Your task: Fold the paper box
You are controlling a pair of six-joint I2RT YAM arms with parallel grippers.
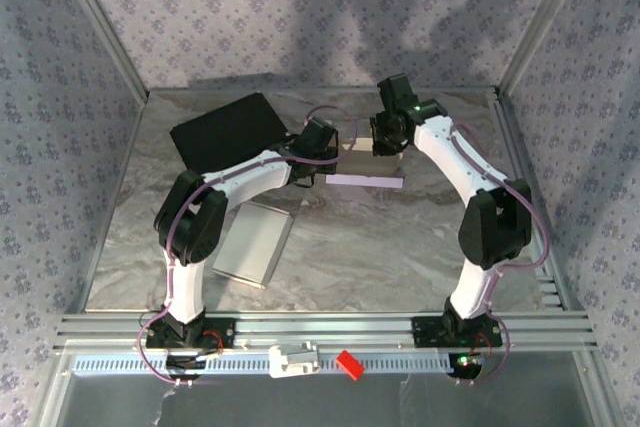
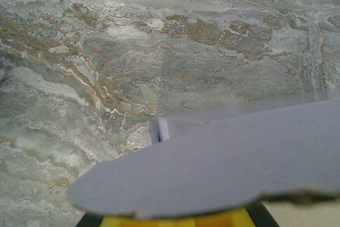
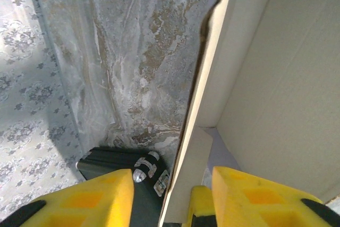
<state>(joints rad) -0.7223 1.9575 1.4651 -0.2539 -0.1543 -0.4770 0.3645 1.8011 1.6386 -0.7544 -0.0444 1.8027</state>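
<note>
Marble-patterned table (image 1: 400, 247): work surface. Black case (image 1: 225, 132): far left corner. Grey sheet (image 1: 250, 242): flat beside the left arm. Box (image 1: 365, 179), lilac outside, tan inside, toward the table's back. We judge it half done, with walls rising and flaps loose. Left gripper (image 2: 175, 220): closed, apparently pinching a flap. Right gripper (image 3: 159, 200): jaws apart, straddling one wall, not clamped.

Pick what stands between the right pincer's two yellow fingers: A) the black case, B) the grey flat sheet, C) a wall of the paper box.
C: in the right wrist view, the right pincer has one finger on either side of an upright cardboard wall of the paper box.
</note>
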